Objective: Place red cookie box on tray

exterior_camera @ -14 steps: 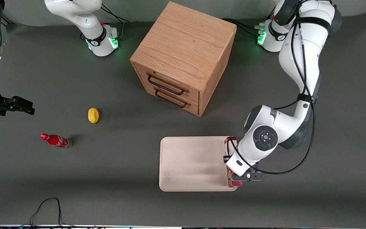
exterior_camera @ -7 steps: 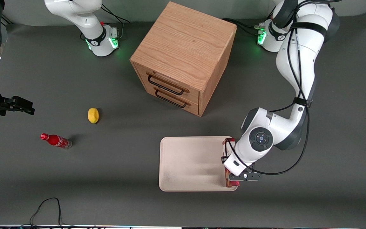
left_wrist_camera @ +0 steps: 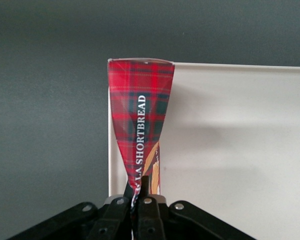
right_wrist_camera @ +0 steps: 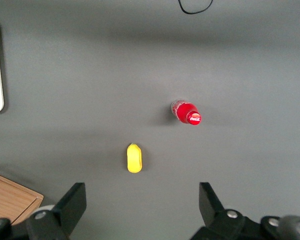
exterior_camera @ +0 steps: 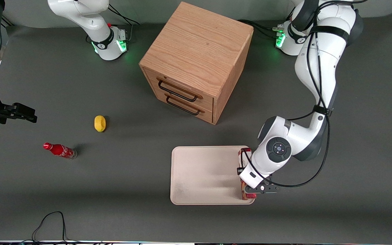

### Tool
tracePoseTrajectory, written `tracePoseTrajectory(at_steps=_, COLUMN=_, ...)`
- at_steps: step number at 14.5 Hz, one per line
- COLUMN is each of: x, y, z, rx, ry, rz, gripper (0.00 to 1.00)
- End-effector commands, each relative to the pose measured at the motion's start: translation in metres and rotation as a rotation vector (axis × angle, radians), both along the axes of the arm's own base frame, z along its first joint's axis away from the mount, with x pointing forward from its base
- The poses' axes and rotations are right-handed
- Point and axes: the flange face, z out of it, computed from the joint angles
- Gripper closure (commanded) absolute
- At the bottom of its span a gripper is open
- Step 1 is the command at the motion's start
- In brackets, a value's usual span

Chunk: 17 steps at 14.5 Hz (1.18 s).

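The pincer (left_wrist_camera: 140, 200) is clamped on the red cookie box (left_wrist_camera: 140, 115), gripping it by one end, with the box held over the tray's (exterior_camera: 202, 173) edge nearest the working arm. In the front view the box (exterior_camera: 243, 170) runs from twelve to six o'clock along that edge, about three o'clock from the tray's middle. From the wrist, the carton sits right at the rim, its plaid side partly over the worktop (exterior_camera: 114, 190). Released here, it could tip outward off the low rim, because little tray lies beneath it. The lemon (exterior_camera: 99, 123) and soda bottle (exterior_camera: 60, 150) lie well apart, toward the parked arm's end.
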Motion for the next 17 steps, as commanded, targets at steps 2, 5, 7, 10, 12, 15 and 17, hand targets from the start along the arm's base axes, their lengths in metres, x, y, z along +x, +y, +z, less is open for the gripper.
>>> tracePoseTrajectory(at_steps=2, x=-0.001, y=-0.001, z=0.004, rx=0.034, ry=-0.033, rz=0.0, gripper=0.2)
tracePoseTrajectory(at_steps=5, x=-0.002, y=-0.001, z=0.011, rx=0.038, ry=-0.028, rz=0.007, gripper=0.0)
tracePoseTrajectory(at_steps=7, x=-0.003, y=-0.001, z=0.026, rx=0.042, ry=-0.027, rz=0.044, gripper=0.0)
tracePoseTrajectory(at_steps=10, x=-0.021, y=-0.006, z=0.085, rx=0.092, ry=0.035, rz=0.049, gripper=0.0)
tracePoseTrajectory(at_steps=12, x=-0.037, y=-0.005, z=0.141, rx=0.108, ry=0.049, rz=0.05, gripper=0.0)
tracePoseTrajectory(at_steps=15, x=-0.075, y=-0.008, z=0.223, rx=0.119, ry=0.076, rz=0.031, gripper=0.0)
tracePoseTrajectory(at_steps=17, x=-0.101, y=0.003, z=0.278, rx=0.12, ry=0.094, rz=0.032, gripper=0.0)
